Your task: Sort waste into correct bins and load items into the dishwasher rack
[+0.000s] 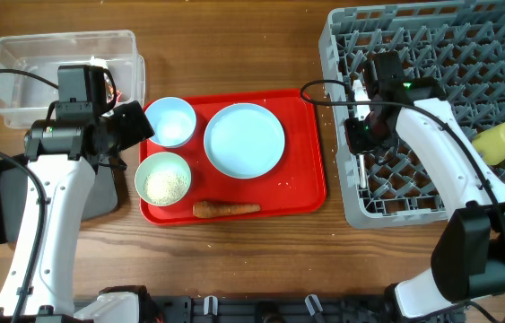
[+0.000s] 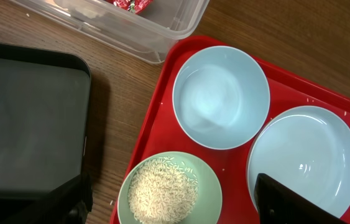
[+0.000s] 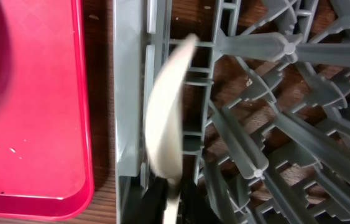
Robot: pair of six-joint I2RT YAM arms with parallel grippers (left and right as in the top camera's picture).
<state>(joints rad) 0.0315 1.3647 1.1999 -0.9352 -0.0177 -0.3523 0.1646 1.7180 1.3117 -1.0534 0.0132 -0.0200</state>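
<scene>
White spoon (image 3: 165, 124) clamped in right jaws over rack (image 1: 431, 54).

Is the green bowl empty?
No. The pale-green bowl holds a pile of white rice-like grains, plain in the left wrist view.

Left of me, the tub (image 1: 19, 54); the tray (image 1: 301, 193) carries a rice bowl (image 1: 163, 178), another bowl (image 1: 171, 121) behind, a plate (image 1: 244, 139) beside them (carrot (image 1: 225, 209) nearest me); right, the rack (image 1: 431, 36) holding a cup (image 1: 500, 142).
</scene>
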